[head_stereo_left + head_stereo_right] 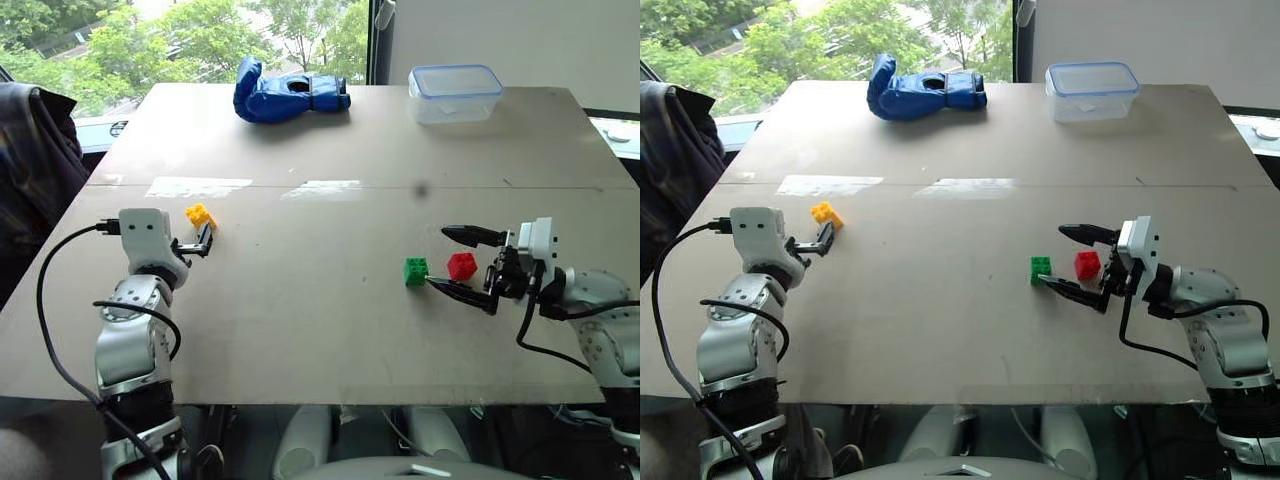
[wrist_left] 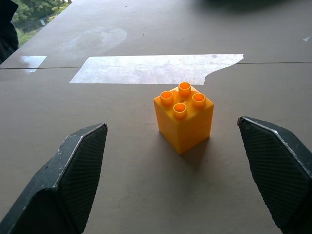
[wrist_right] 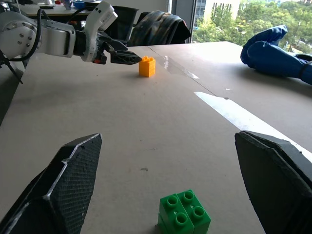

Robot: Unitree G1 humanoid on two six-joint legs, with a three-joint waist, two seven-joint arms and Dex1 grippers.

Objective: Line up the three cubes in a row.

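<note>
Head view: red cube beside green cube

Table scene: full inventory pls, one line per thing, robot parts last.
yellow cube: 1, yellow-orange, left side of the table, just ahead of the left gripper, studs up.
green cube: 1, green, right of centre, beside the red one.
red cube: 1, red, right of the green cube, near the right gripper, tilted.
glove: 1, blue, far edge of the table, left of centre.
plastic box: 1, clear with a blue-rimmed lid, far right.
table: 1, grey-brown, with a seam across the middle.
dark garment: 1, beyond the table's left edge.
left gripper: 1, black fingers, open, aimed at the yellow cube.
right gripper: 1, black fingers, open near the green cube.
</note>
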